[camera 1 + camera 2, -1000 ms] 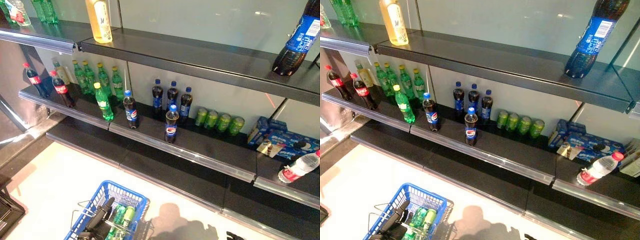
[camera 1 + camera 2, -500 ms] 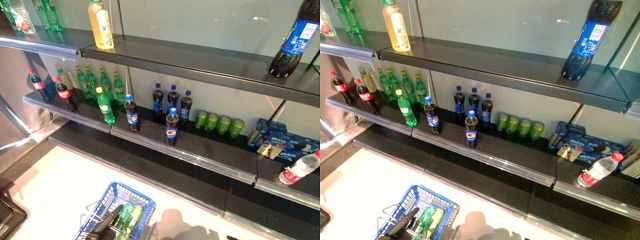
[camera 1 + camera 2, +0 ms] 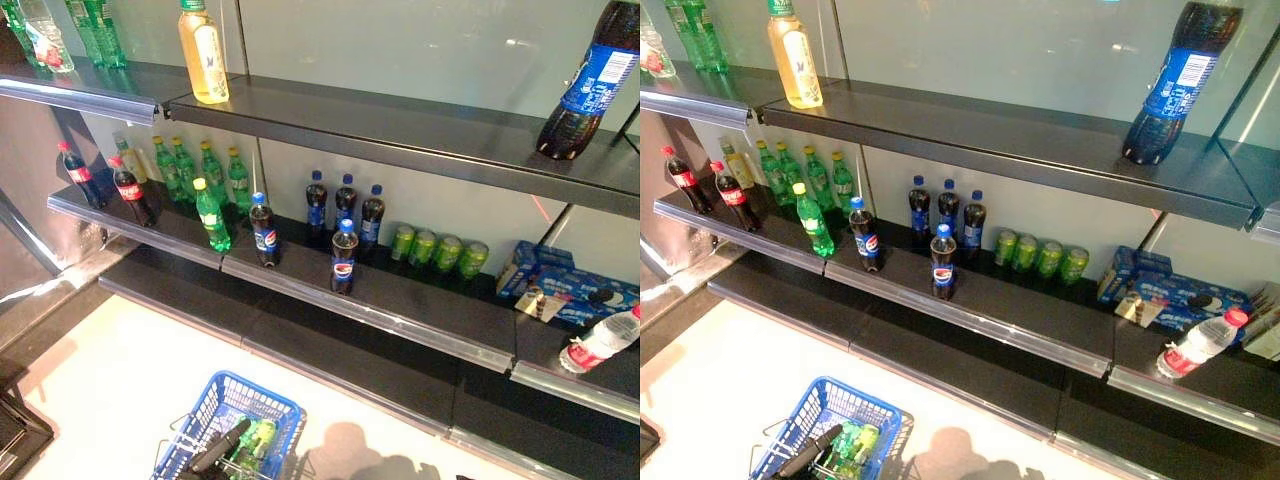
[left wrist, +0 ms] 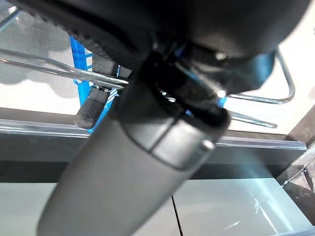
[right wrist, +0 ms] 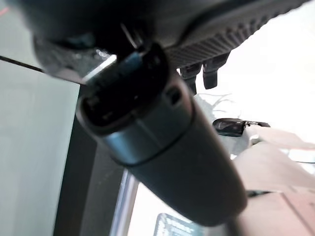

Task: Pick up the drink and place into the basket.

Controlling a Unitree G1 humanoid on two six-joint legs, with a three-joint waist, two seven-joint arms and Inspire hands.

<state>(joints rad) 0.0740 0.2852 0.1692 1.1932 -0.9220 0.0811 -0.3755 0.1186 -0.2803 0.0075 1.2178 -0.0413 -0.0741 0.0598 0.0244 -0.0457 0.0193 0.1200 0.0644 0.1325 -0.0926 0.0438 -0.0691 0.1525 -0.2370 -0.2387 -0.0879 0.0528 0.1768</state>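
Note:
A blue wire basket (image 3: 262, 396) hangs low in front of the shelves with green bottles (image 3: 256, 440) lying in it. My left hand (image 4: 147, 147) is curled round the basket's wire handle (image 4: 44, 66) and slants across the basket. On the middle shelf stand the drinks. A blue-labelled cola bottle (image 3: 343, 258) is at the front edge, another (image 3: 263, 230) is to its left, and a green bottle (image 3: 211, 215) is further left. My right hand (image 5: 162, 128) shows only in its wrist view, fingers relaxed and holding nothing.
Three cola bottles (image 3: 345, 205) and several green cans (image 3: 435, 250) line the back of the middle shelf. Red-labelled colas (image 3: 130, 190) stand at the left. Blue boxes (image 3: 570, 285) and a standing water bottle (image 3: 600, 340) are at the right. A yellow bottle (image 3: 203, 50) and a large cola (image 3: 585, 80) stand above.
The camera has shifted a little, so the shelves sit slightly lower in view. The basket has drifted slightly right under the left hand. Nothing has been picked up or let go.

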